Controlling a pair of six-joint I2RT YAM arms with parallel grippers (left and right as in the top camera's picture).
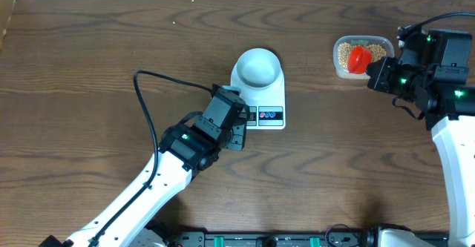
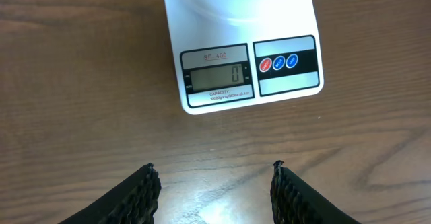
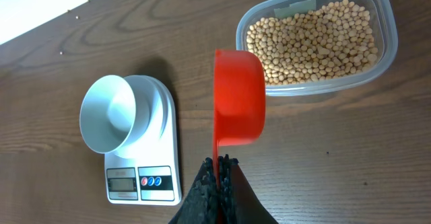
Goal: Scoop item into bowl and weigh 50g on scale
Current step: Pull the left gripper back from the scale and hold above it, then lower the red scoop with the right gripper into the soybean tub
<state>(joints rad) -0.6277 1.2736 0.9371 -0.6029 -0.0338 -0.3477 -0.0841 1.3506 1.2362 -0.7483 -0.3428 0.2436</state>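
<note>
dark wood counter (image 1: 89,47) carries everything. the left arm reaches in from the lower left, and its left fingers (image 2: 141,194) stand apart over bare wood just before the display end of the scale (image 1: 269,99), holding nothing. the white scale sits mid-counter and its display (image 2: 215,76) reads 0. a clear plastic container (image 3: 387,42) lies well apart to the scale's right. the pale bowl (image 1: 258,67) rests on the scale's platform. the right fingers (image 3: 219,183) are clamped on the handle of a red scoop (image 3: 239,96), hanging at the container's edge. tan beans (image 3: 316,39) fill the container.
</note>
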